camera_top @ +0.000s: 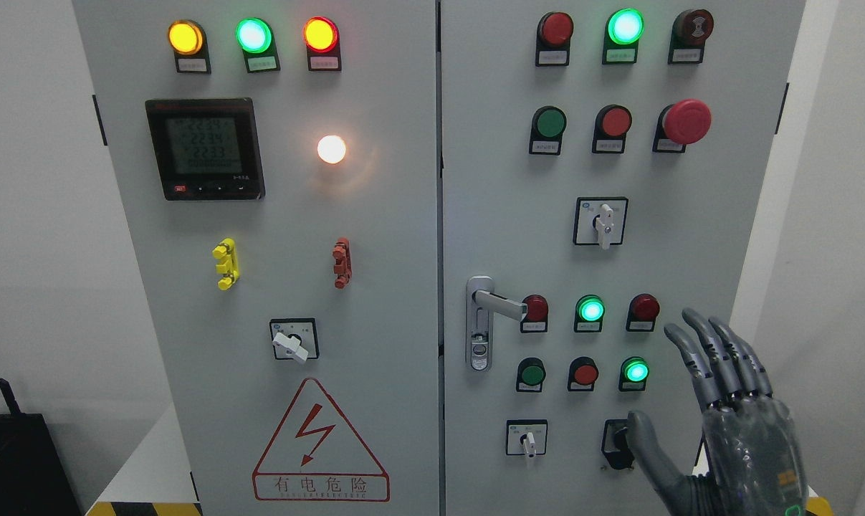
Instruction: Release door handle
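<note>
Grey hand (719, 423) off one handle (495, 302)

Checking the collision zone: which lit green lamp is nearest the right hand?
The green lamp in the right door's lower row, just left of the right hand's fingers; the other lit greens sit higher or on the left door.

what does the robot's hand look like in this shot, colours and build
Only the right hand shows, at the lower right in front of the cabinet. It is a humanlike hand with four jointed fingers and a thumb, all matte grey. The back is a darker, glossy translucent shell with small orange markings and a green light near the wrist.
</note>
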You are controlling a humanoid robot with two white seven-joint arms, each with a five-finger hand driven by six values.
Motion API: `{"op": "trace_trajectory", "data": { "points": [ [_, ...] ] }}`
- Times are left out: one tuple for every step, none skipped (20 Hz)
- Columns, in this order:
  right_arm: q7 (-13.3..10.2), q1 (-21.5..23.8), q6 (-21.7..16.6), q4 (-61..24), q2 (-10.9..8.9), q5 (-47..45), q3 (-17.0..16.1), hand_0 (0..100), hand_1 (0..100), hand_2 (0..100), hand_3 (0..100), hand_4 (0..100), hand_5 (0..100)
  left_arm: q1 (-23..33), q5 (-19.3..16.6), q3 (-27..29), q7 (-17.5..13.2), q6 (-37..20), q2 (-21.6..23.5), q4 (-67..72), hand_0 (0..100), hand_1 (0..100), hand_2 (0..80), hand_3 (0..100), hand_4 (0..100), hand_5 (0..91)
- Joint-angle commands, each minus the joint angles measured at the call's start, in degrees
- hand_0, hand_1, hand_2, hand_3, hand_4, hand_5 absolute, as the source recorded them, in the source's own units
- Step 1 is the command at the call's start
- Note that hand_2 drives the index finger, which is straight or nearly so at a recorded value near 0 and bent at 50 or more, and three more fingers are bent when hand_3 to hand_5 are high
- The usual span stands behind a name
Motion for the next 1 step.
{"op": "trace_trajectory", "data": {
  "points": [
    [0.05, -0.11, 0.06, -0.73, 0.26, -0.76, 1.51, 50, 9, 0, 0, 0, 0, 0.0, 0.0, -0.79, -0.04, -0.02, -0.02, 1.14, 12, 39, 0.0, 0, 0, 0.0]
  ]
}}
